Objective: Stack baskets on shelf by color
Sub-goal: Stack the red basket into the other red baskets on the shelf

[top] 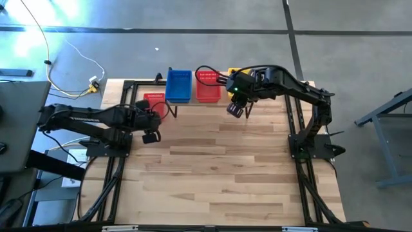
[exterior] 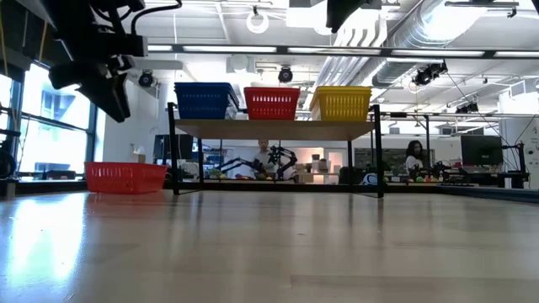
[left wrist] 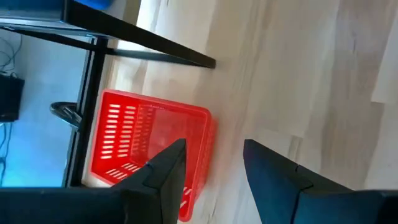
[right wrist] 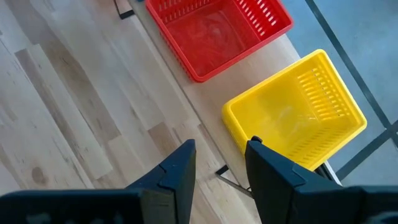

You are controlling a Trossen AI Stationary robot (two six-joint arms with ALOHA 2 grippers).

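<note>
Beside the shelf (exterior: 274, 128), left gripper (top: 150, 136) hovers above red basket (exterior: 125, 177)

Red basket (left wrist: 149, 146) beside the shelf leg (left wrist: 146, 40): glossy slotted plastic. Leg: matt black metal. Table (top: 225, 167) beneath: smooth pale wood planks.

Shelf (exterior: 274, 129) at surface's far edge holds blue (exterior: 205, 100), red (exterior: 271, 103), yellow basket stacks (exterior: 341, 103) side by side; lone red basket (exterior: 125, 177) upright on surface beside shelf.

lab | exposed ceiling ducts (exterior: 438, 34) | benches with monitors (exterior: 480, 151) (people seated behind)
</note>
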